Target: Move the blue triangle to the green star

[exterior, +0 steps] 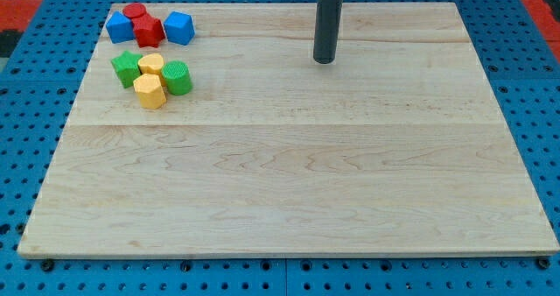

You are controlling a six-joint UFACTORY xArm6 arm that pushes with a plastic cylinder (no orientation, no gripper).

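The blue triangle (119,27) lies at the view's top left, touching a red cylinder (134,13) and a red star-like block (149,32). The green star (126,67) lies just below it, at the left of a second cluster. My tip (325,60) stands on the board near the view's top centre, far to the right of both clusters and touching no block.
A blue cube (179,27) sits right of the red blocks. A yellow heart-like block (151,65), a yellow hexagon (150,92) and a green cylinder (178,77) crowd the green star's right side. The wooden board (297,182) lies on a blue pegboard.
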